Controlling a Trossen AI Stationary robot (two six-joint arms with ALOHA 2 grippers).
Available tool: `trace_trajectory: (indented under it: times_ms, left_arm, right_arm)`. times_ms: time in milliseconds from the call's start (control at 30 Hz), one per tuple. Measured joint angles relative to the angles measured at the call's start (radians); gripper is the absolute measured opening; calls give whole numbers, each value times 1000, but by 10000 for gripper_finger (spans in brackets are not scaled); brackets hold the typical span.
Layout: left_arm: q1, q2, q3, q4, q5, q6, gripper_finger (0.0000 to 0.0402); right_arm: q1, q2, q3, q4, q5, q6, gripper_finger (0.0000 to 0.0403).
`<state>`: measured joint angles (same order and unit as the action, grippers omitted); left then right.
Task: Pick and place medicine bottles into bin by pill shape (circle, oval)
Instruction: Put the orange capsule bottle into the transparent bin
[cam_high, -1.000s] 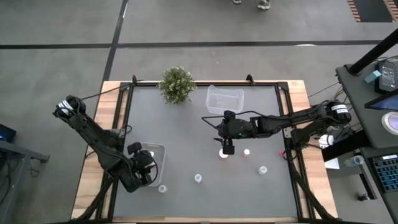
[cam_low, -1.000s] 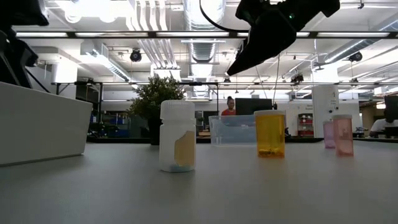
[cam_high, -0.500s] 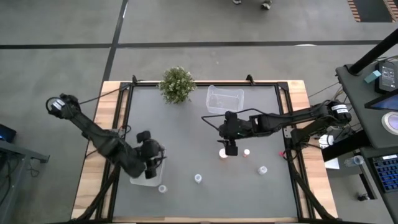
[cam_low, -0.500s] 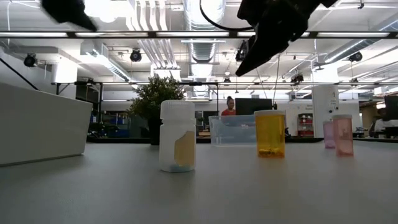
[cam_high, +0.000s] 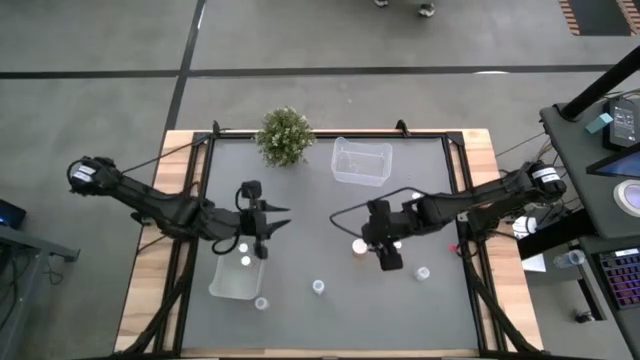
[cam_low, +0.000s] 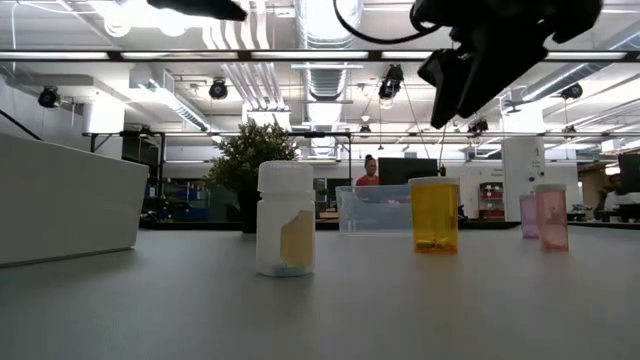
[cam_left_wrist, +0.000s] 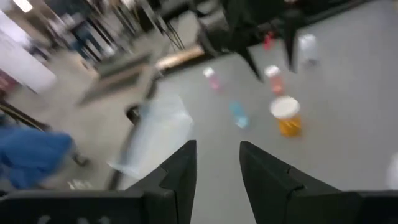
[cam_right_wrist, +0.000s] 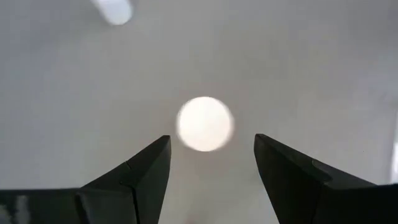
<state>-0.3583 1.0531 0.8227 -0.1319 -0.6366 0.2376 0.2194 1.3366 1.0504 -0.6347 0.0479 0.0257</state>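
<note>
Bottles with white caps stand scattered over the grey worktop, mostly toward its near edge. The right pincer hangs over the middle of the near half with its dark fingers spread wide; from its wrist camera a round white cap sits between the two fingertips, below them and untouched. Just beside that pincer stands a small orange bottle with a white cap, with a pale bottle a little toward the right edge and another white-capped bottle nearer the front edge.

The left pincer reaches toward the worktop's centre from the left side, fingers parted and holding nothing. Under its arm lies a clear rectangular plastic bin near the front left corner, with two white caps showing inside it and one small bottle just outside its front corner. A second clear plastic bin rests near the far edge, beside a green bushy plant.
</note>
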Motion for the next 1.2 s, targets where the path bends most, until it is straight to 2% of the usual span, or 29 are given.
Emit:
trace_trajectory:
  times_ms: [167,267,533,667,833,1200]
  left_arm:
    - [41,30,-89,353,1,205,106]
    - [52,43,-118,476,2,275,106]
    - [54,50,-118,493,3,298,106]
    - [58,49,-118,492,3,300,106]
    - [58,49,-118,491,3,300,106]
    - [58,48,-118,491,4,300,106]
  right_arm:
    - [39,3,-13,58,5,39,226]
    - [36,8,-16,64,35,90,236]
    - [34,25,-33,74,68,90,302]
    - [27,89,-33,101,69,96,319]
    - [9,174,-28,91,81,92,311]
    - [-6,201,-10,102,51,72,276]
